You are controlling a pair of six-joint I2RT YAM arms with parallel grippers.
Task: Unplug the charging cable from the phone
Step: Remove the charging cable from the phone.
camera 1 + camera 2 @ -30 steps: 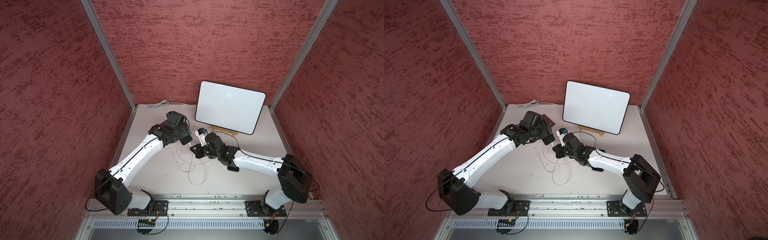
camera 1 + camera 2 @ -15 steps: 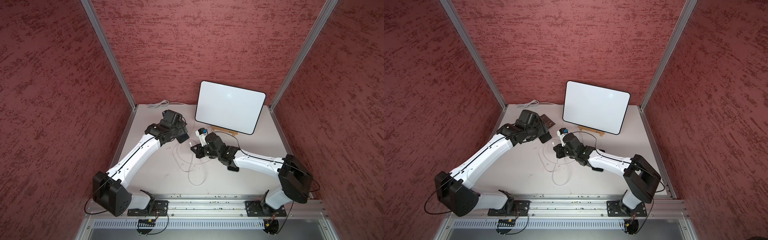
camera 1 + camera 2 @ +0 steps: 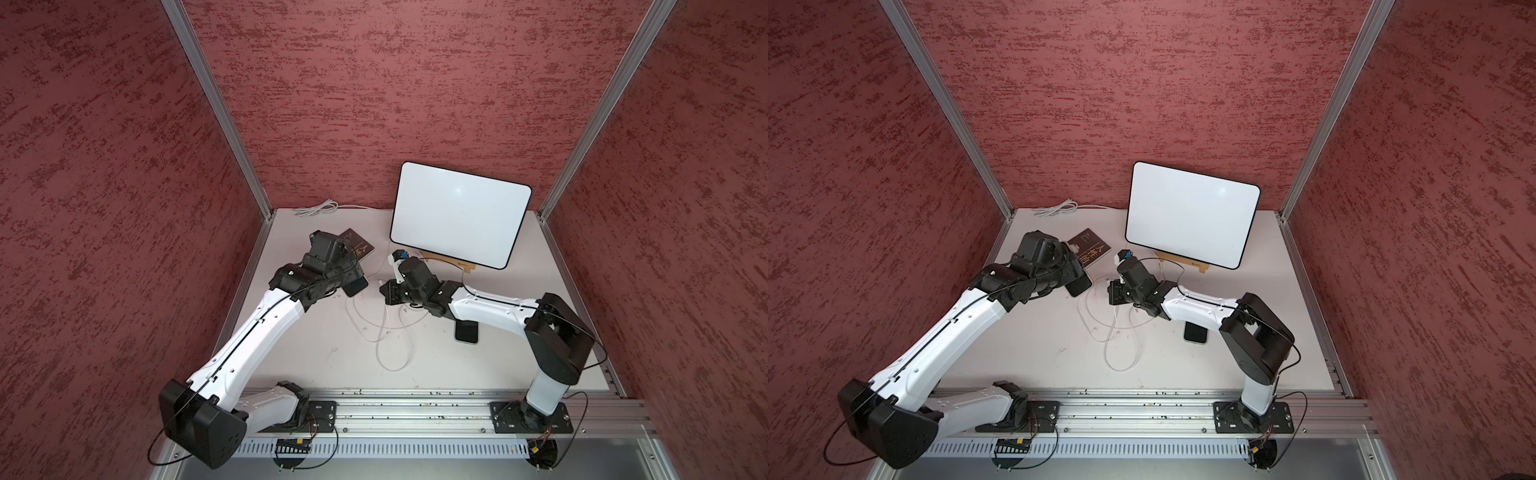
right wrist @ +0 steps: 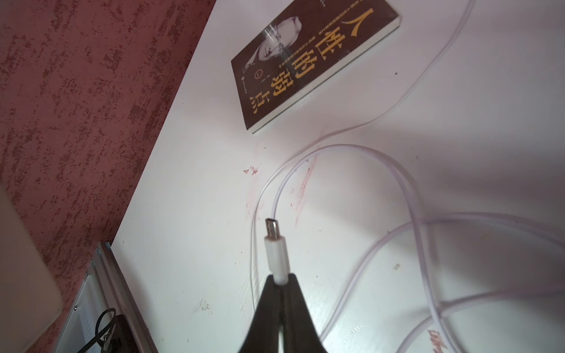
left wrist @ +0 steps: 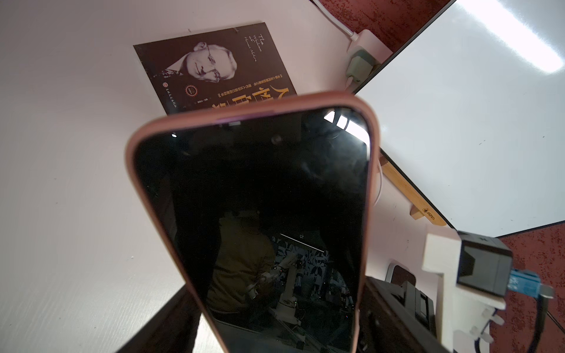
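left gripper: jaws wide, clamped on the sides of the phone
phone: pink case, dark screen, held in left gripper, near the book
book: dark cover, flat on table, back left
plug: bare metal tip, out of phone, apart from it
right gripper: pinched tight on rear of plug
charging cable: white, loose loops on table between the arms
whiteboard: leaning on wooden stand, back right

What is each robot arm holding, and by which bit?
The left end effector grips the phone across its sides; the right end effector pinches the charging cable just behind its plug.
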